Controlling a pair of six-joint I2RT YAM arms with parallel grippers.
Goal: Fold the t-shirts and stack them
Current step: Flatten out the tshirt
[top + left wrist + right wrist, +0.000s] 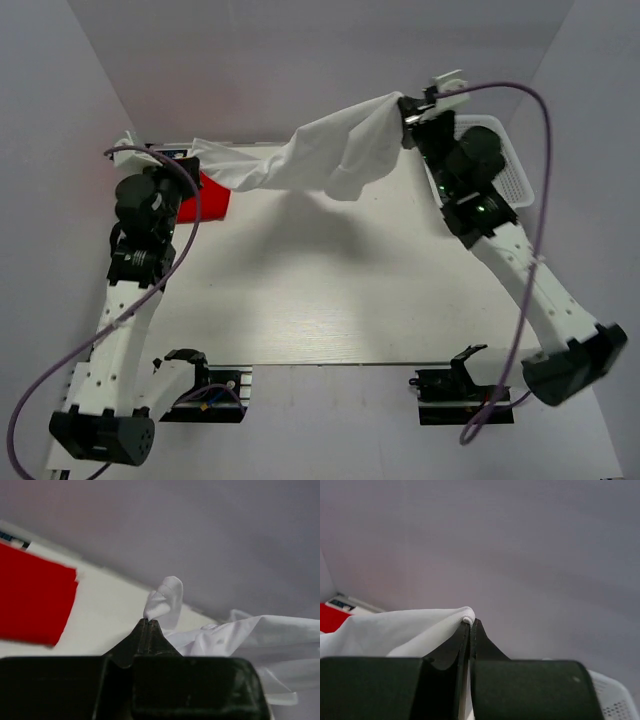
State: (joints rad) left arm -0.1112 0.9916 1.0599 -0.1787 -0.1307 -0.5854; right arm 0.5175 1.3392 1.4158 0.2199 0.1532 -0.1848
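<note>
The white t-shirt (320, 155) hangs stretched in the air between both grippers, above the table's far edge. My left gripper (133, 150) is shut on its left end; in the left wrist view the cloth (162, 600) pokes out past the closed fingertips of the left gripper (148, 622). My right gripper (408, 108) is shut on its right end; the right wrist view shows the cloth (395, 630) pinched at the tips of the right gripper (471, 624). The folded red t-shirt (212, 196) lies flat at the table's far left and shows in the left wrist view (30, 600). The dark grey-green shirt is out of view.
A white plastic lattice basket (505, 160) stands at the far right, under the right arm; its rim shows in the right wrist view (612, 695). White walls enclose the table (330, 290) at the back and sides. Two clamp mounts sit at the near edge.
</note>
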